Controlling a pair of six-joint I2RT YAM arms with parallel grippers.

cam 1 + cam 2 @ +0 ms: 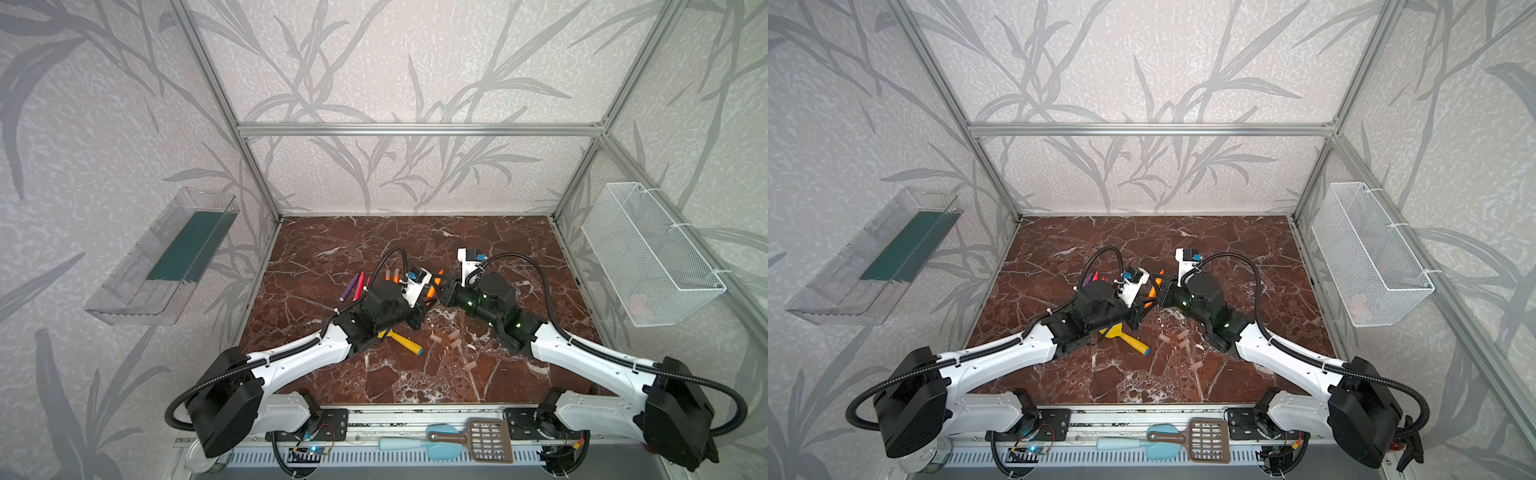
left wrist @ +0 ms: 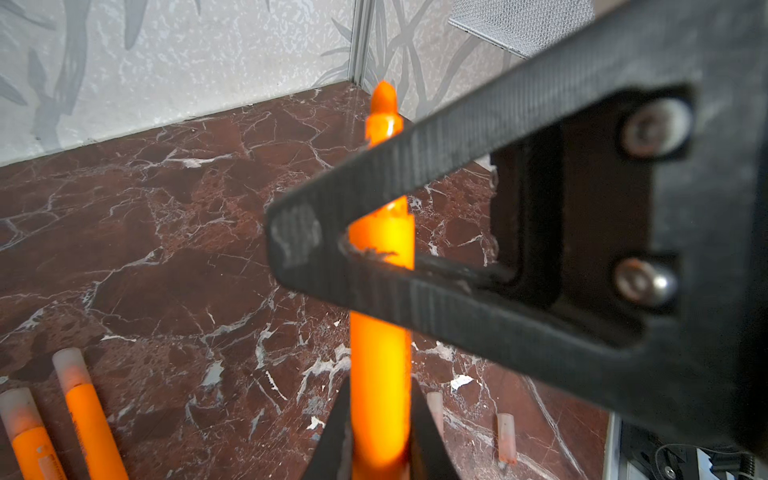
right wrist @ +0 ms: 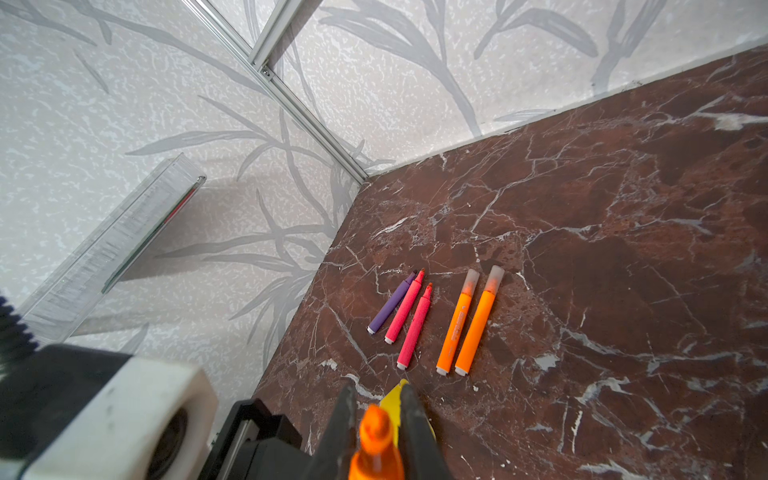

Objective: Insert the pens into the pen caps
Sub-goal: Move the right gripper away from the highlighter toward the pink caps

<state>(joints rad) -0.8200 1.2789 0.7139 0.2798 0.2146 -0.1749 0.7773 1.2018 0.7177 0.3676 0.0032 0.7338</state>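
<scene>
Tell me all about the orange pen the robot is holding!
The orange pen is a smooth, bright plastic stick with a narrower neck and pointed tip, no cap on. Held above the marble table, it is pinched by both: the left hand grips its body, the right hand nearer the tip. Its butt end is hidden.

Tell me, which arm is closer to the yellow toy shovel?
Left. The left arm passes right over the yellow toy shovel, covering part of its blade in both top views; the right arm sits apart from it, beyond the loose pen caps.
</scene>
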